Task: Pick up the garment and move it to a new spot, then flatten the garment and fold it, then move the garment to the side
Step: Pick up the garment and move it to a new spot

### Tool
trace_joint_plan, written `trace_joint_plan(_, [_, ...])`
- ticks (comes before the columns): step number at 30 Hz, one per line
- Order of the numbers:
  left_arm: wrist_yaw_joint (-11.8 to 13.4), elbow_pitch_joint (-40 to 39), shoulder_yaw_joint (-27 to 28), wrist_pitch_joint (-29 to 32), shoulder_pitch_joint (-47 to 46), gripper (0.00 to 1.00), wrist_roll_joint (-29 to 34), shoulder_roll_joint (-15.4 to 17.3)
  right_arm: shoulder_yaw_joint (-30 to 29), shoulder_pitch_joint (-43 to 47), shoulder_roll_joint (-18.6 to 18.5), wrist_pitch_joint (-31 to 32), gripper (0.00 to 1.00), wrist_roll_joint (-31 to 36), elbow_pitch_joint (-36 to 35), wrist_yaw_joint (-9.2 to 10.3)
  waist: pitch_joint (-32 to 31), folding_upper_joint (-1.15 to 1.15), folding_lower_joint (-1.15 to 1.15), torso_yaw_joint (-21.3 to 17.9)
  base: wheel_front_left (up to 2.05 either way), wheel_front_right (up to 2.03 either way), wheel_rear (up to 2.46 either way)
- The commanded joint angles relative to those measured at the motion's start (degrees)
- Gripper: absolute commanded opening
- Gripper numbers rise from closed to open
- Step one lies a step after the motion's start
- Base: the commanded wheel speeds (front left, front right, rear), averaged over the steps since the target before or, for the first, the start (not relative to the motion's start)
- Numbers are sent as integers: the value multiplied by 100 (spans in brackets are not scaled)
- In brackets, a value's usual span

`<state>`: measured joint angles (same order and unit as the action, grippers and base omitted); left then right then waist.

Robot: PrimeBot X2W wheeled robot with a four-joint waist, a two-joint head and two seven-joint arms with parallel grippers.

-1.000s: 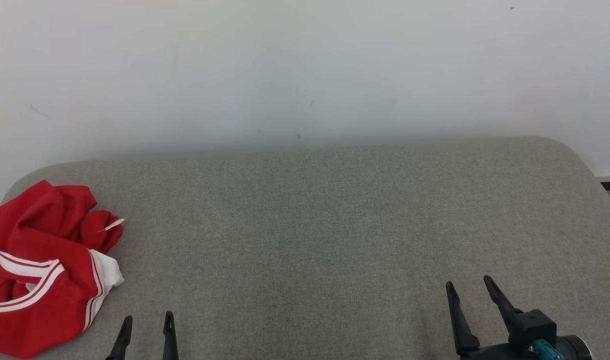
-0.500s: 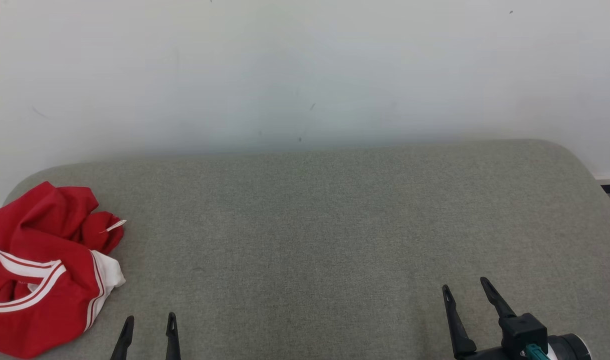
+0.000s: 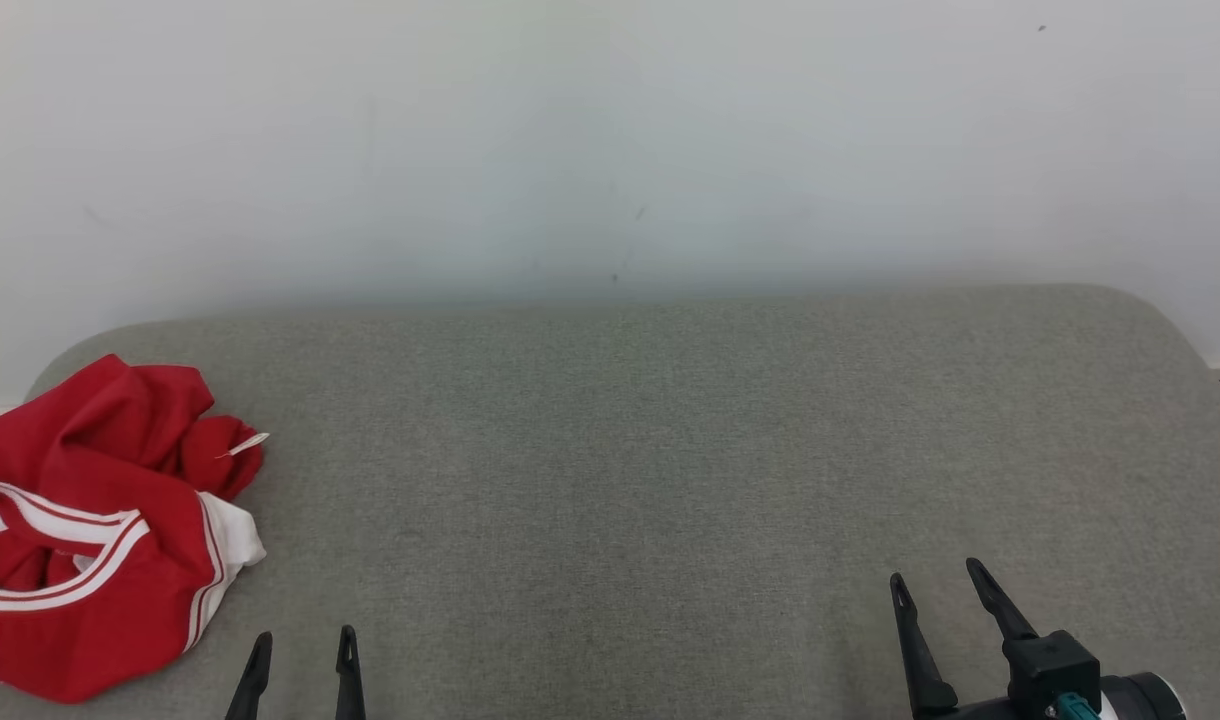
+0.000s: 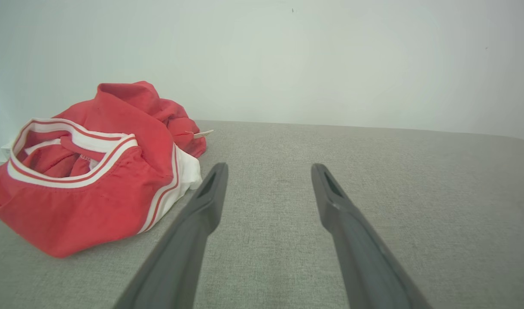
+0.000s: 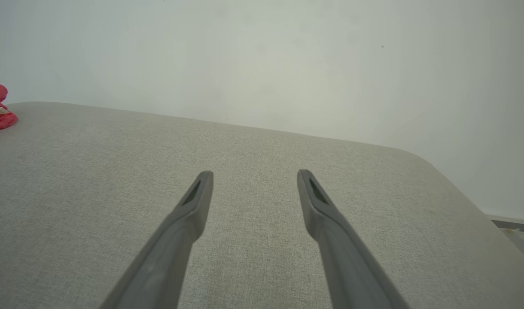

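White wall [image 3: 610, 130] rises behind everything we see. Below it lies the grey-green, cloth-covered worktop [image 3: 670, 450], its far corners rounded, most of its surface bare.

The garment [image 3: 90, 540], red with white bands edged in red, sits bunched at the far left end of the worktop, partly cut off by the edge of the head view. Being a crumpled heap, it gives us no clear long axis; a banded opening faces up and towards us, and a white panel shows at its right side.

Our left gripper [image 3: 305, 634] hovers low over the near edge, fingers spread wide and holding nothing. The garment lies just to its left and slightly ahead, near but not touching. Our right gripper [image 3: 935, 571] is well apart from the garment, across the worktop, its fingers likewise wide apart and empty. We judge the left arm the nearer one for the pick-up, which is not yet begun: it would need to swing left and forward.

A small white tag [image 3: 252, 443] sticks out of the heap's far right fold.
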<state>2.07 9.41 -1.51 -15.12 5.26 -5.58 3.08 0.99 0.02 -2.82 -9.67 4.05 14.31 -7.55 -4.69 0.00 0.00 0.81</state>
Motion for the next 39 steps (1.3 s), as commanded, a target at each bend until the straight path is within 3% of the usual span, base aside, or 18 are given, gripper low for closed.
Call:
trace_joint_plan(1, [31, -4, 10, -6, 38, 100, 6, 4, 12, 36, -11, -45, 100, -17, -19, 12, -9, 0, 0, 125, 0, 0, 0])
trace_joint_plan(25, [-35, -54, 307, -6, 184, 100, 51, 292, 287, 51, -11, -319, 100, -429, 255, 13, -142, 0, 0, 2342, 0, 0, 0])
trace_joint_plan(39, [96, -257, 511, -6, 337, 100, -56, 297, 460, -211, -12, -403, 100, -439, 420, 13, 12, 0, 0, 2613, 0, 0, 0])
